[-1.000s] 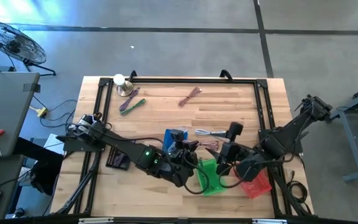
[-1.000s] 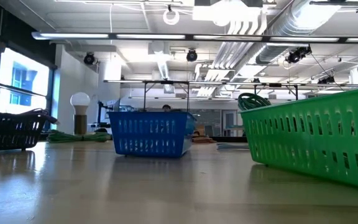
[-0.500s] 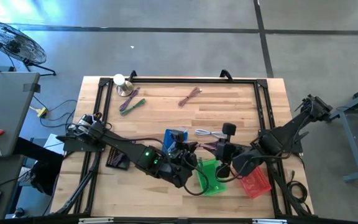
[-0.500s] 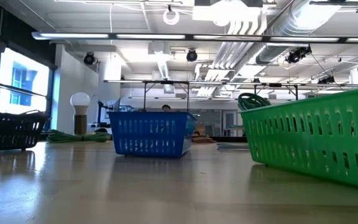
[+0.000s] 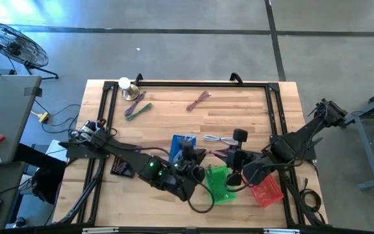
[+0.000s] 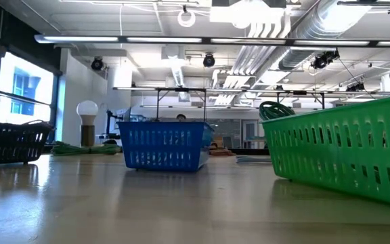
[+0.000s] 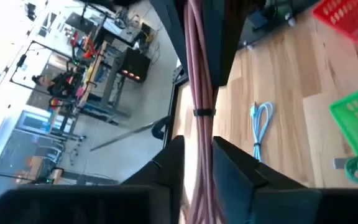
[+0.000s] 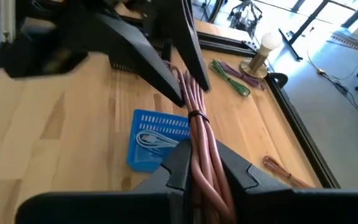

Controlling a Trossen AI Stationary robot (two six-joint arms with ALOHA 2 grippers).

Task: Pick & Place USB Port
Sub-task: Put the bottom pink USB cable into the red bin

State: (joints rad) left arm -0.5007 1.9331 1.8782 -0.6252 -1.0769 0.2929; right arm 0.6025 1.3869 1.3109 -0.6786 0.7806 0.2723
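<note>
The wooden table (image 5: 174, 117) is carrying a green basket (image 5: 221, 185), a red basket (image 5: 266, 190) and a blue basket (image 5: 182, 143) (the blue one lying nearest the middle). Just above the green and blue baskets the two arms are meeting. The right gripper (image 8: 202, 163) is clamping a bundled pink cable (image 8: 199, 134), and the left gripper (image 7: 196, 163) is straddling the same bundle, its fingers sitting loosely at either side. A white cable (image 5: 218, 139) is lying beside them.
</note>
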